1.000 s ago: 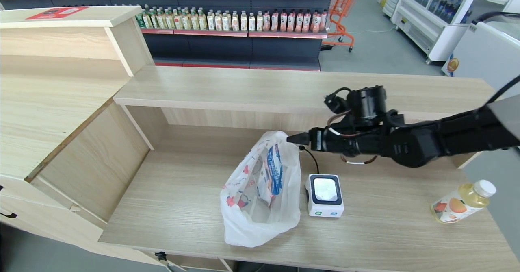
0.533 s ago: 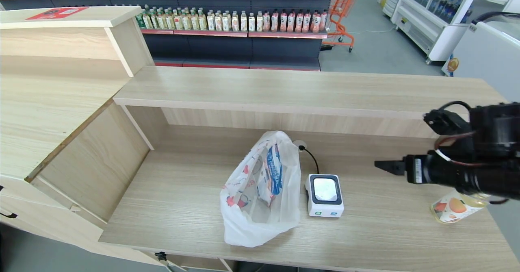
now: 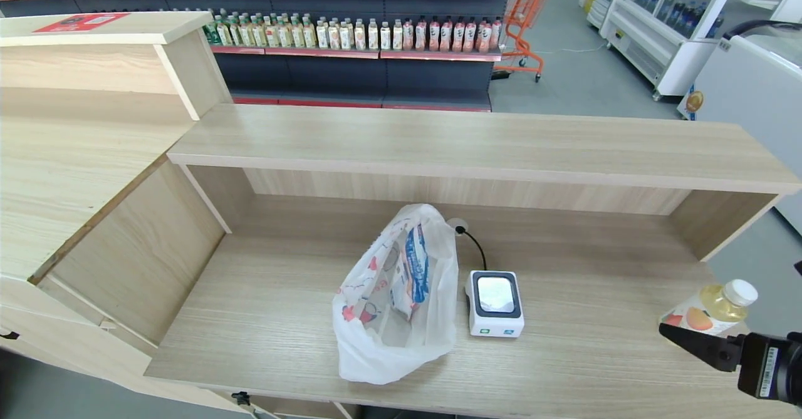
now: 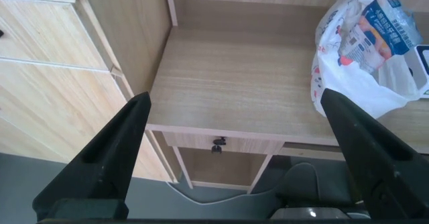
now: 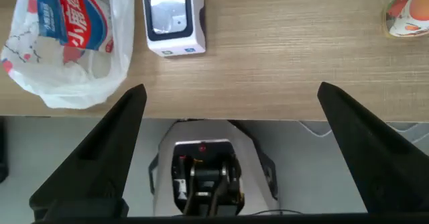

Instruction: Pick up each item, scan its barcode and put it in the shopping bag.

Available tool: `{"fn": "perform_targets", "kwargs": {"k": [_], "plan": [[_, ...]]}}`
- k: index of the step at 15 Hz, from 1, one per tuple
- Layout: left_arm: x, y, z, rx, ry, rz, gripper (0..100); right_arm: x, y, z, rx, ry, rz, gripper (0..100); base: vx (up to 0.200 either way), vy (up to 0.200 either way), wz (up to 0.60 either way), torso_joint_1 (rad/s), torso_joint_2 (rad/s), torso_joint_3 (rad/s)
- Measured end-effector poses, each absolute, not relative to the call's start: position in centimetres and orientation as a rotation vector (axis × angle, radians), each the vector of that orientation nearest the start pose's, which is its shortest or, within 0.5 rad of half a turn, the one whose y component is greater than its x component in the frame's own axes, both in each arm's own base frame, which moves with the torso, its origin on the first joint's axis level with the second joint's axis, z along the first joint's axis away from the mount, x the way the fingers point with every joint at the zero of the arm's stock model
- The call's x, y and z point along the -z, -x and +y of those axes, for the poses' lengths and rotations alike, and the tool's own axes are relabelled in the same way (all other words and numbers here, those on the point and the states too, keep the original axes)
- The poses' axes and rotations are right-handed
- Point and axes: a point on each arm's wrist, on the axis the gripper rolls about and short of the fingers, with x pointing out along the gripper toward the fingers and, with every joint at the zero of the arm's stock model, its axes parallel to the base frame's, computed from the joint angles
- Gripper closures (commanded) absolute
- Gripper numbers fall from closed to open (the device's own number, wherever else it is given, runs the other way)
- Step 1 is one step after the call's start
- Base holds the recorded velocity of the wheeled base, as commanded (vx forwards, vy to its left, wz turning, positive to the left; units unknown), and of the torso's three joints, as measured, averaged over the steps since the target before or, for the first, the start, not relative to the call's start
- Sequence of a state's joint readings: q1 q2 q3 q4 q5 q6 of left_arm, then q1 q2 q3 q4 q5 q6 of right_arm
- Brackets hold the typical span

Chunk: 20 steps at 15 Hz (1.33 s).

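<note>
Right gripper [image 5: 231, 93] has pulled back near the bottle [image 3: 714, 306] — jaws spread, left gripper [image 4: 234, 98] likewise (shopping bag [image 3: 376, 356] holds a packet [image 3: 413, 268])

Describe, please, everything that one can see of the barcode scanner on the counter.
The scanner is a small white box, plastic by its look, with rounded corners. On top sits a pale window in a dark frame; the front shows a green and a blue mark. A black cable runs from its back to a hole in the counter. It stands beside the shopping bag, not touching it.
</note>
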<state>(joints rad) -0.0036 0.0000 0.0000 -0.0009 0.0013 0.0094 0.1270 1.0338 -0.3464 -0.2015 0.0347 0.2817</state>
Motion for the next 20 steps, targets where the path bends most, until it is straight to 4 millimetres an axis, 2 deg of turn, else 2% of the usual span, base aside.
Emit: {"fn": "perform_targets", "kwargs": {"k": [2, 7, 11, 14, 17, 20], "plan": [[-7.6, 2.3, 0.0, 0.001, -0.009, -0.001, 0, -16.1, -11.2, 1.7, -0.132, -0.351, 0.484, 0, 0.000, -0.200, 0.00, 0.002, 0.00, 0.002], [-7.6, 2.3, 0.0, 0.002, -0.012, -0.001, 0, -15.8, -8.5, 1.7, -0.270, -0.395, 0.443, 0, 0.000, 0.000, 0.00, 0.000, 0.00, 0.000], [-7.6, 2.3, 0.0, 0.001, -0.010, -0.001, 0, -15.9, -7.7, 1.7, -0.290, -0.391, 0.405, 0, -0.200, 0.000, 0.00, 0.011, 0.01, 0.001], [-7.6, 2.3, 0.0, 0.001, -0.009, -0.001, 0, -15.3, -6.9, 1.5, -0.280, -0.383, 0.398, 0, -0.200, 0.000, 0.00, -0.010, 0.00, 0.002], [-7.6, 2.3, 0.0, 0.003, -0.014, -0.001, 0, -14.2, -5.4, 1.3, -0.280, -0.340, 0.405, 0, 0.000, 0.000, 0.00, 0.000, 0.00, 0.000], [-7.6, 2.3, 0.0, 0.002, -0.013, -0.001, 0, -13.6, -3.9, 1.0, -0.276, -0.329, 0.416, 0, 0.000, -0.200, 0.00, 0.009, 0.00, -0.001]]}}
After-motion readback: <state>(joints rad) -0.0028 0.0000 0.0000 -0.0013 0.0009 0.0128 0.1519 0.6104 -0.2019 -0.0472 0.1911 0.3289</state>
